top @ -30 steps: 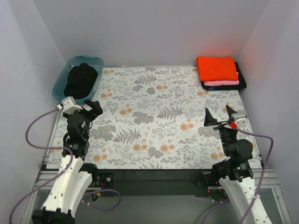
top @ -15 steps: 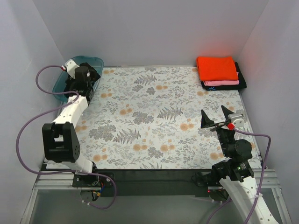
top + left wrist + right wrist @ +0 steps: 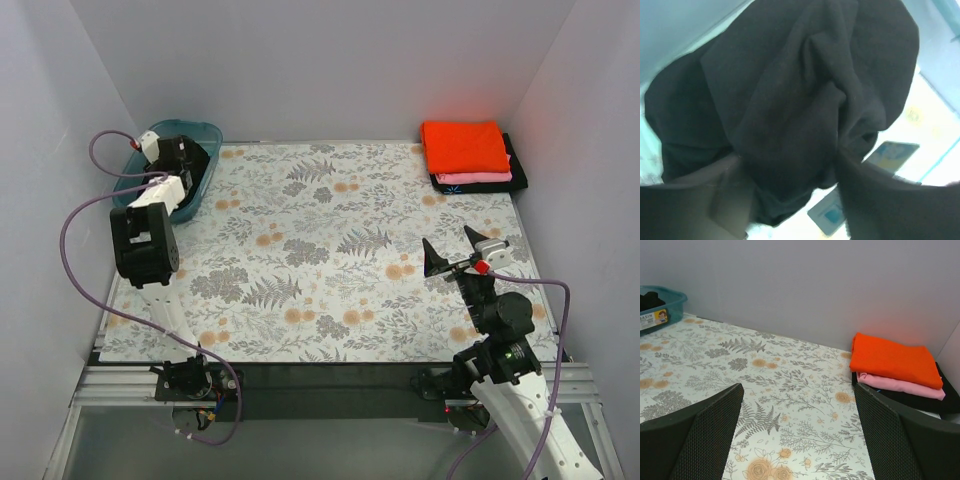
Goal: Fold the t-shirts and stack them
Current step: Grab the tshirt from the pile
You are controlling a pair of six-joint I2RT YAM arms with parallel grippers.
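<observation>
A large black t-shirt (image 3: 790, 75) lies bunched in the teal tub (image 3: 205, 129) at the back left. My left gripper (image 3: 177, 158) reaches down into the tub. In the left wrist view its jaws stand apart on either side of a bulge of the black cloth, left gripper (image 3: 787, 156) pressed close to it. At the back right lies a folded stack: an orange t-shirt (image 3: 465, 147) on top, a pink one (image 3: 482, 178) under it, and a black one with a light-blue mark (image 3: 452, 187) at the bottom. My right gripper (image 3: 458, 255) hovers open and empty over the mat at the right.
A floral mat (image 3: 330, 250) covers the table. White walls close in on the left, back and right. A printed label (image 3: 890, 155) shows through the tub beside the black cloth. From the right wrist the tub (image 3: 662, 310) sits far left and the stack (image 3: 895, 360) far right.
My left arm has swung from the front left up into the tub, and its jaws have narrowed around the black cloth. The right gripper has drifted slightly left, still open.
</observation>
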